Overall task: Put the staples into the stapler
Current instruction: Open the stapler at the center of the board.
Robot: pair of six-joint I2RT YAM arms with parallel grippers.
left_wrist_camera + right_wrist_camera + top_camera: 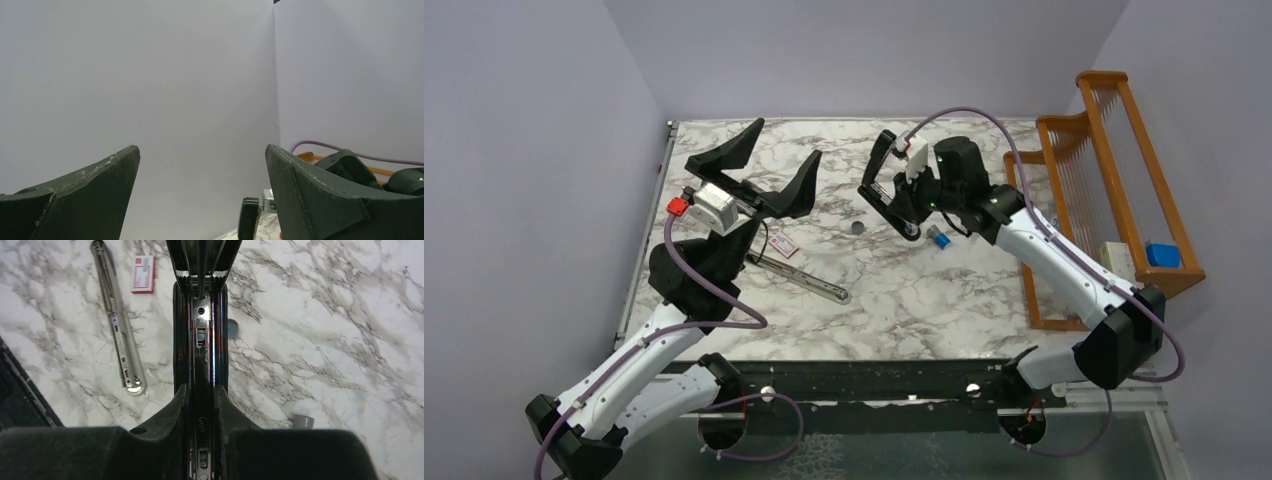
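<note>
Right gripper (201, 400) clamps the opened stapler (200, 340) lengthwise, while the staple box (785, 246) lies nearer the empty left gripper (786, 142), its 2 fingers (90, 195) spread wide above it.

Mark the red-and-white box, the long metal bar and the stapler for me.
box (143, 274): right wrist view, middle of its white-and-red top face.
metal bar (118, 325): right wrist view, about midway along its length.
stapler (201, 360): right wrist view, centre channel of its black body.
</note>
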